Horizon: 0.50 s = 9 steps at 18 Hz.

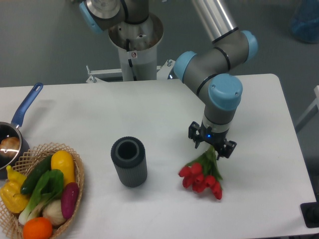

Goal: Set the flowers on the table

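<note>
Pincer (213,148) grasps the flowers (202,177) by their stems, buds hanging low, on or just over the bench (259,124), right of the grey cylinder (129,162). Their long axis runs from the pincer toward the near edge, slightly left.

Table (259,99) smooth matt white; vase (129,162) dark ribbed matt, rubbery-looking; basket (77,174) woven wicker; arm (219,55) satin grey metal, glossy blue plastic caps.
</note>
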Available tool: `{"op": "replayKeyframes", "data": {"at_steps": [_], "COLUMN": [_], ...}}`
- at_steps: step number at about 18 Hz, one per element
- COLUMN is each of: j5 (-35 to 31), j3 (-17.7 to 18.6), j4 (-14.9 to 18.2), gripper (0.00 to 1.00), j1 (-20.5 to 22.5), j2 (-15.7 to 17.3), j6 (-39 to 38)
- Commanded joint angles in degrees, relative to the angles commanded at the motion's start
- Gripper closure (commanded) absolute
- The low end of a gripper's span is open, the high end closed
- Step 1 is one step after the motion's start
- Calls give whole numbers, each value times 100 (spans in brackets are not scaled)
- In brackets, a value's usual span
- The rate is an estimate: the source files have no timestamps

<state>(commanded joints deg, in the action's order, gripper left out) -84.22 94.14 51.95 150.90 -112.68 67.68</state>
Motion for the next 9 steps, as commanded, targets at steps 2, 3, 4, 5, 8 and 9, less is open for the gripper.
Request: {"op": "replayKeyframes", "data": {"at_steps": [2, 3, 4, 5, 8, 9], "j5": [395, 536, 607, 626, 617, 608], "j3": [-36, -36, -36, -53, -176, -194], "j4": [-9, -9, -9, -9, -35, -35], "gripper": [0, 0, 0, 0, 0, 0], "j1": [149, 228, 290, 325, 352, 369], "j2": [97, 219, 325, 378, 571, 650], "j6": [0, 0, 9, 26, 131, 245]}}
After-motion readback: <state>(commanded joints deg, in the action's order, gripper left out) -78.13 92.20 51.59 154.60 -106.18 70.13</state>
